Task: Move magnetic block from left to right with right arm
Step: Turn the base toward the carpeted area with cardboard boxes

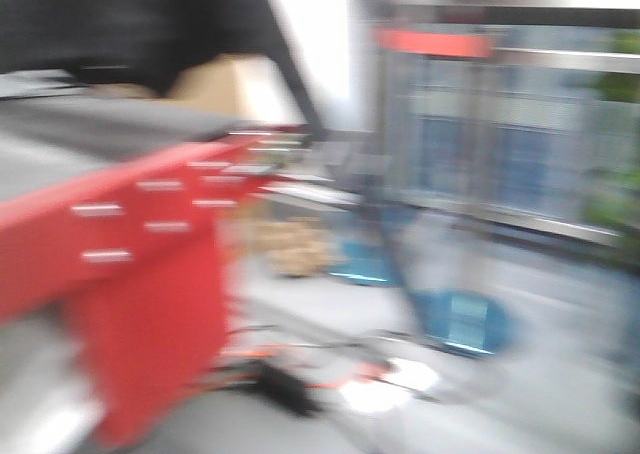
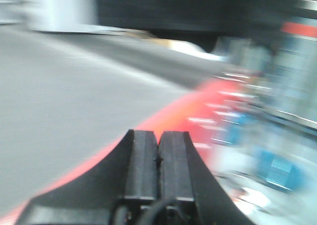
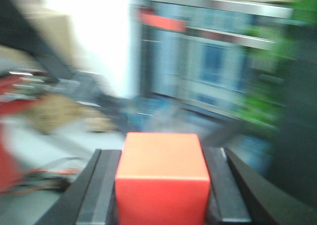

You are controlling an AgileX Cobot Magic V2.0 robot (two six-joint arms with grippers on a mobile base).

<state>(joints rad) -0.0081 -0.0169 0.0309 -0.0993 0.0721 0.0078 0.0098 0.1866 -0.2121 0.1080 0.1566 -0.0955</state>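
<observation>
So the right pincer [image 3: 161,158] has the red magnetic block [image 3: 161,178] clamped dead centre between its jaws, square-on. Meanwhile the left pincer [image 2: 158,144] is pinched closed on nothing. Everything around is smeared, but the block hangs well above the height of the table top.

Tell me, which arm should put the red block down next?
The right one. The right gripper is clamped on the magnetic block; the left gripper is shut with nothing in it.
</observation>
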